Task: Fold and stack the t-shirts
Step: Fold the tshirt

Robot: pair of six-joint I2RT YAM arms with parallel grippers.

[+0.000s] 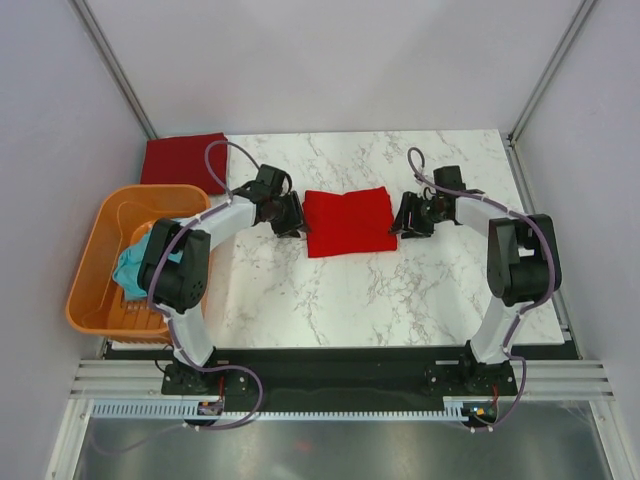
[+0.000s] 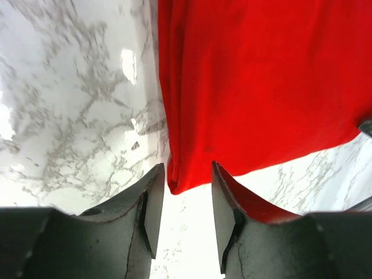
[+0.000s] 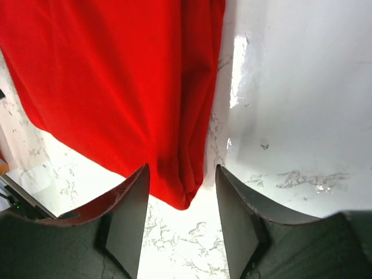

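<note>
A bright red t-shirt (image 1: 348,221), folded into a rectangle, lies flat in the middle of the table. My left gripper (image 1: 291,221) is open at its left edge; in the left wrist view the shirt's corner (image 2: 180,180) lies between the fingers, ungripped. My right gripper (image 1: 404,222) is open at the shirt's right edge, with the near right corner (image 3: 181,195) between its fingers. A darker maroon t-shirt (image 1: 183,160) lies folded at the table's far left corner. A teal t-shirt (image 1: 137,263) lies crumpled in the basket.
An orange plastic basket (image 1: 90,285) stands on the table's left side, beside the left arm. The white marble table (image 1: 420,290) shows bare surface in front of the red shirt. Grey walls enclose the back and sides.
</note>
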